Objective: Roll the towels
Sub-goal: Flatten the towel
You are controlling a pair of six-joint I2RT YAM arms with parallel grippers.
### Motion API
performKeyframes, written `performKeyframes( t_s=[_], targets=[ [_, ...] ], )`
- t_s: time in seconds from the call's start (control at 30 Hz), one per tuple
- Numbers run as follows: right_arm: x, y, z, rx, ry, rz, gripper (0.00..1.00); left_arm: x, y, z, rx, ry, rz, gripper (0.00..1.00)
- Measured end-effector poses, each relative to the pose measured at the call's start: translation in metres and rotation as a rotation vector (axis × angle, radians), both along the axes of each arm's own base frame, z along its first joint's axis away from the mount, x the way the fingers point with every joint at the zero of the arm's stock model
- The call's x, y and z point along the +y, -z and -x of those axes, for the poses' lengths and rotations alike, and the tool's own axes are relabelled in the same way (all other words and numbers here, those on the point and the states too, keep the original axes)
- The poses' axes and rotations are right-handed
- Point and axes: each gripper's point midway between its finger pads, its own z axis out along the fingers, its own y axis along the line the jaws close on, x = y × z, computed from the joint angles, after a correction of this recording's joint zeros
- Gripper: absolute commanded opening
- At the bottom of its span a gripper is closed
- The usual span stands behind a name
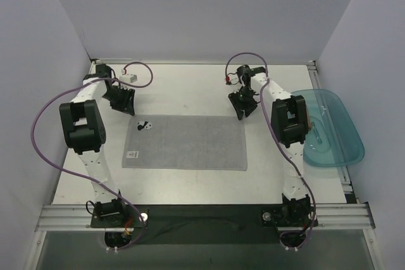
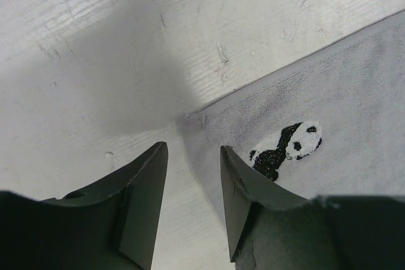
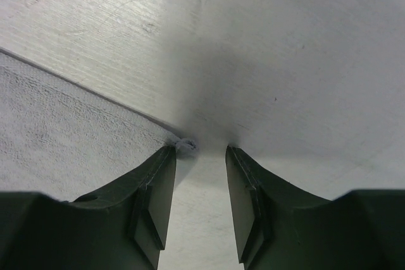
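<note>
Left gripper (image 2: 193, 147) spread open at grey towel (image 1: 186, 143) corner, 10 o'clock, near panda print (image 2: 288, 147). Right gripper (image 3: 199, 148) likewise open, straddling 2 o'clock corner. Towel flat, unrolled.

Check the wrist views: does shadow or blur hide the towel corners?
Left wrist: the left hand shadows the corner of the grey towel, but the edge and panda patch read sharp. Right wrist: a shadow darkens the table ahead of the right hand; the corner tip is dim yet visible. Top external: even light, no glare.

Light grey towel (image 1: 185, 142), flat and unrolled on the table (image 1: 190, 90), panda motif (image 1: 146, 125) at far-left corner
</note>
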Motion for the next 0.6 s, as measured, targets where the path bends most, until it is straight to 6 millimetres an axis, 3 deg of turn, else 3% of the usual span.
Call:
performKeyframes(
  t_s=[0.2,0.3,0.33,0.4,0.6],
  targets=[
    [0.008,0.002,0.003,0.01,-0.006,-0.011,0.31,0.0,0.005,0.001,0.01,0.0,0.001,0.51],
    [0.01,0.002,0.004,0.014,-0.003,-0.019,0.2,0.001,0.007,-0.001,0.01,-0.001,-0.002,0.5],
    [0.01,0.003,0.004,0.015,-0.003,-0.021,0.1,0.001,0.008,-0.001,0.011,-0.001,-0.003,0.51],
    [0.011,0.003,0.004,0.017,-0.004,-0.023,0.02,0.001,0.011,-0.002,0.016,-0.001,-0.006,0.51],
    [0.012,0.003,0.005,0.021,-0.003,-0.033,0.0,0.0,0.017,-0.002,0.024,0.007,-0.019,0.5]
  ],
)
